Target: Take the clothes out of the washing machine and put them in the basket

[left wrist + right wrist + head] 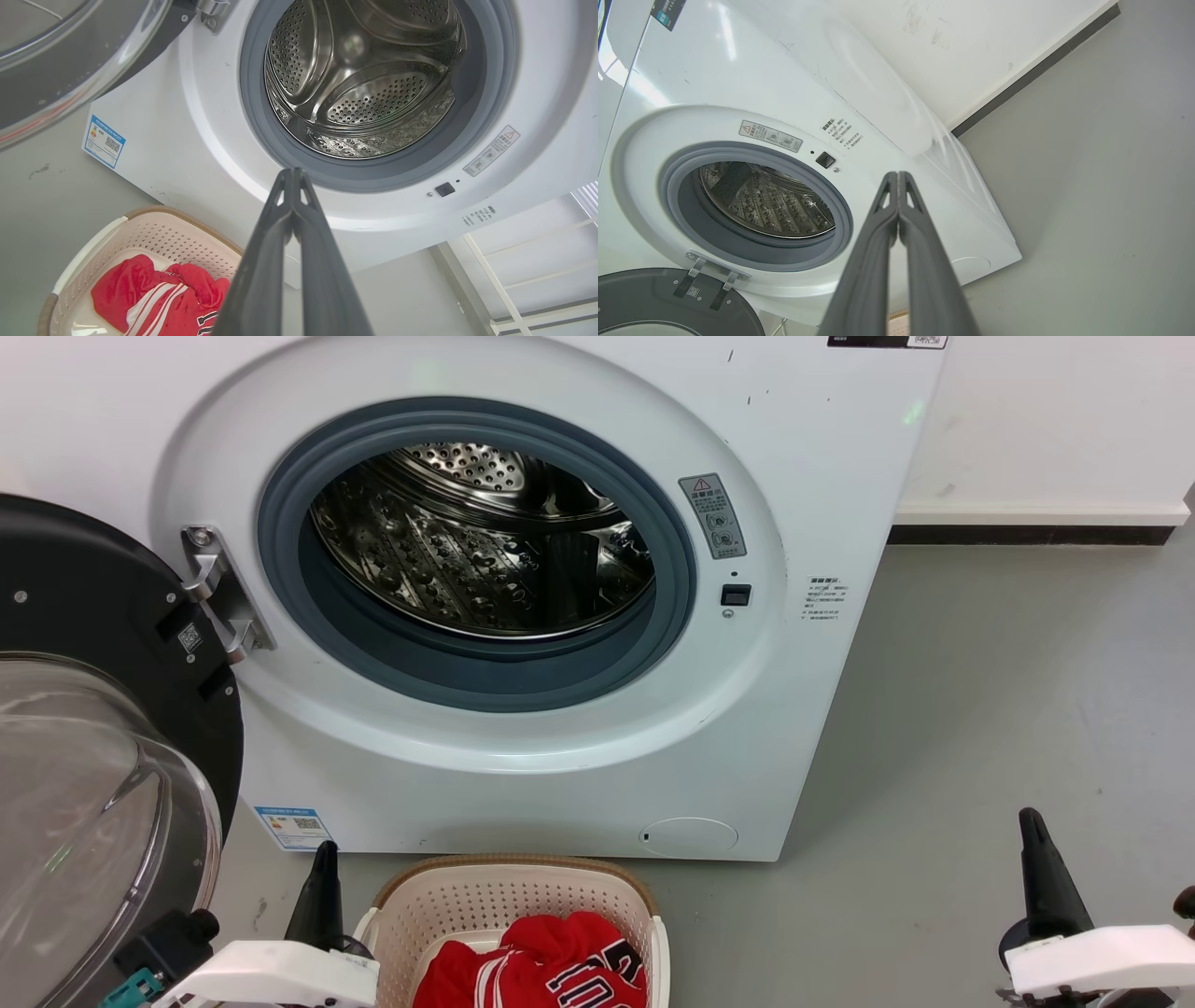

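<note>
The white washing machine (523, 784) stands with its door (103, 728) swung open to the left; its steel drum (485, 541) holds no fabric that I can see. On the floor in front sits the cream basket (509, 882), and red clothes (551, 966) with white stripes lie inside it. They also show in the left wrist view as clothes (154, 298) in the basket (159, 233). My left gripper (293, 171) is shut with nothing in it, just left of the basket (325, 849). My right gripper (897, 174) is shut and empty, far to the right (1030, 817).
Bare grey floor (1008, 709) stretches right of the machine to a white wall with a dark skirting (1027, 534). The open glass door takes up the left side. A white frame (537, 261) stands at the right of the left wrist view.
</note>
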